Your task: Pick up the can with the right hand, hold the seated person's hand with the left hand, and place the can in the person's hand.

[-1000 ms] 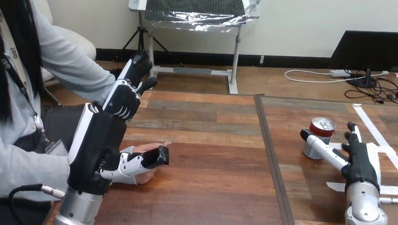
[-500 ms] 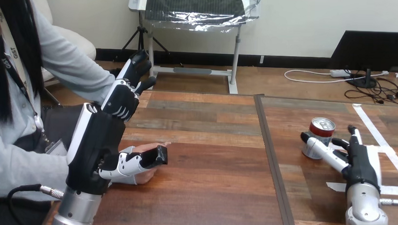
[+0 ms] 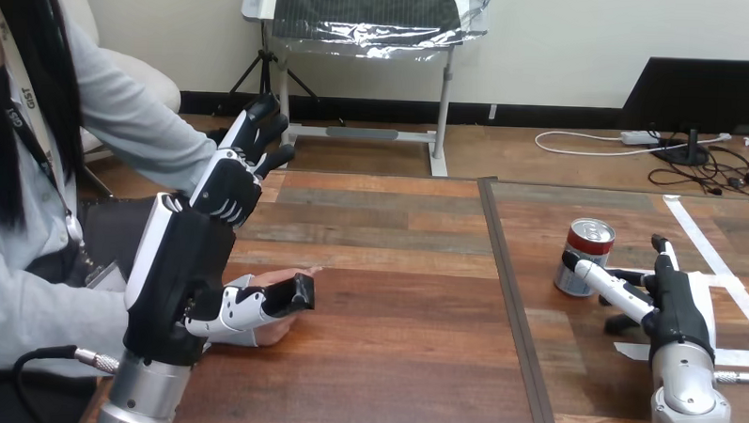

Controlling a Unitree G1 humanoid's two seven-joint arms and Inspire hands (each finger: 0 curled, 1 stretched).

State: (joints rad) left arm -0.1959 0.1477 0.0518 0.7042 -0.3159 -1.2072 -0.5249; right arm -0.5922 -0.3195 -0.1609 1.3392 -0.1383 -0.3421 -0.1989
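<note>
fig.: grasp phase, head view. the can point(image 3: 584, 252) is seen standing on the right half of the table point(image 3: 394, 344), just left of the right hand point(image 3: 676, 302). vs. 0.5 s earlier the can has been displaced leftward, w/ the right hand advanced slightly after it; the rest of the scene is unchanged. the right hand is closing: its fingers are partly bent, one finger point(image 3: 605, 281) is laid against the can's right side, and nothing is enclosed. the shift is judged to mean the can was pushed, not gripped, so pick-up is not yet achieved. the left hand point(image 3: 229, 183) is raised near the table's left edge, w/ part of it seen in front of the person's hand point(image 3: 276, 280), which rests on the table; the left hand is open and empty. progress is judged early: step 1 is in hand, hand-over not begun. next, the can should be enclosed from both sides before lifting. risk: a light, round can may be slid further or tipped if contact is kept on one side only.
</note>
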